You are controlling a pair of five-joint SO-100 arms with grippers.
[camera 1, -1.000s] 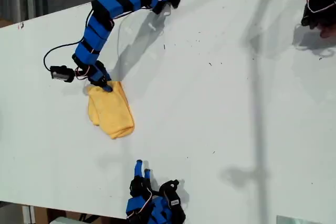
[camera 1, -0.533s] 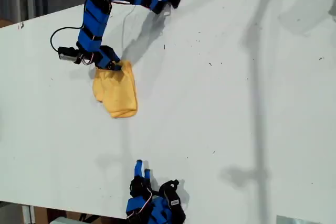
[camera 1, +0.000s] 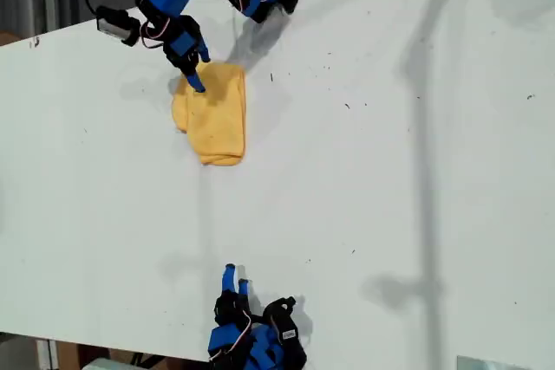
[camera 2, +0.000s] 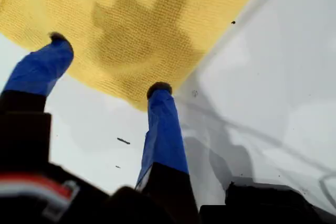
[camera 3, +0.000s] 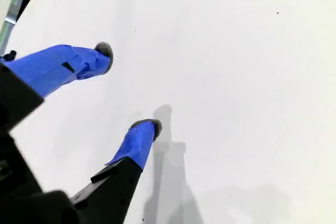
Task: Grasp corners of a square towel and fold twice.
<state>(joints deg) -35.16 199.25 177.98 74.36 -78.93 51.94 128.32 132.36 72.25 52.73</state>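
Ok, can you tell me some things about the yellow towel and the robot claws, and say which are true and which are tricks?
1. The towel is spread out flat in one layer. False: it is folded into a narrow bundle.
2. My first claw is open over the towel's edge. True.
3. My second claw holds a towel corner. False: it is open over the bare white table.
4. The towel lies nearer the exterior view's top than its bottom. True.

Towel (camera 1: 213,114): yellow-orange soft cloth, folded into a narrow oblong bundle, lying flat on the white table (camera 1: 390,171). One short end sits directly under the parted fingertips of my first gripper (camera 1: 196,81); the rest extends away from it, the far end rounded.
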